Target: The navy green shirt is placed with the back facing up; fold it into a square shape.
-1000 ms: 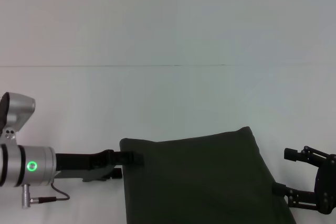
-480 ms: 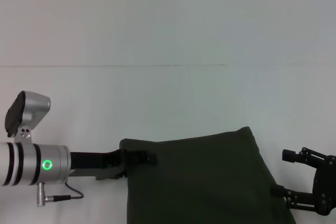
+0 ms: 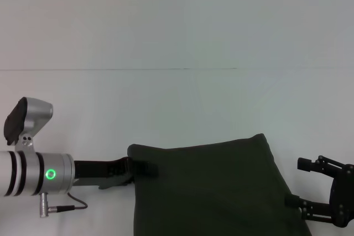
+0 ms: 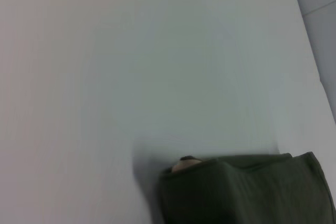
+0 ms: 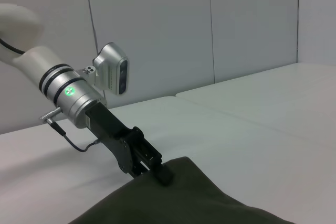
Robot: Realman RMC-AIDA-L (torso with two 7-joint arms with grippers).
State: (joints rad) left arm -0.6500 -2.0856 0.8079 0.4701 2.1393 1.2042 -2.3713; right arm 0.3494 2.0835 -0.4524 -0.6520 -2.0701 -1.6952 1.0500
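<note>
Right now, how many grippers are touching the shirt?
1 for certain: the left gripper sits on the navy green shirt at its left edge. The right gripper stands at the right edge; contact there is unclear.

The navy green shirt (image 3: 210, 189) was a plain dark olive green with no pattern or lettering showing, near the front of the scene. The table (image 3: 177, 26) under it was a pale white-grey, crossed by one thin dark seam line farther back. The left arm (image 3: 33, 172) on the left was silver-white with black bands and a glowing green ring light, and a grey cable hung below it. The left gripper (image 3: 141, 168) was black, as was the right gripper (image 3: 310, 189) on the right. In the right wrist view, the wall panels (image 5: 210, 24) were light grey.
</note>
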